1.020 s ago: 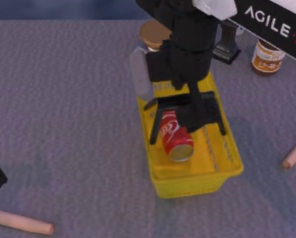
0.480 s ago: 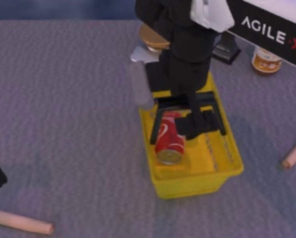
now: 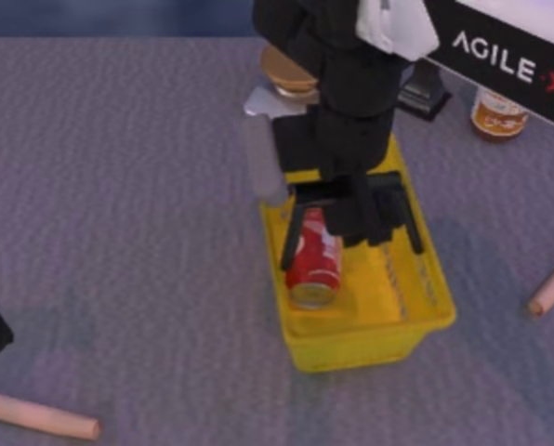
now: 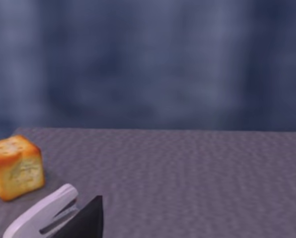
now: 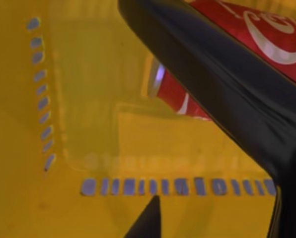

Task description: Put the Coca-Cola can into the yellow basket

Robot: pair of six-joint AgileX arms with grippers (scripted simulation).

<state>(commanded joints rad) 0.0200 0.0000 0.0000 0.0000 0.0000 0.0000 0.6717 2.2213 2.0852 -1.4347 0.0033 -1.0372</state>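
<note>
I worked in a rendered simulation: a grey textured table (image 3: 119, 186) stood before a blurred, flat blue backdrop (image 4: 148, 59).

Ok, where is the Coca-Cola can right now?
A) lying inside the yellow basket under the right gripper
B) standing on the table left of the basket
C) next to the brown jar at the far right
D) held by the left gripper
A: the top view shows the Coca-Cola can lying on its side within the yellow basket, below the right gripper; the right wrist view shows yellow floor beneath it.
</note>
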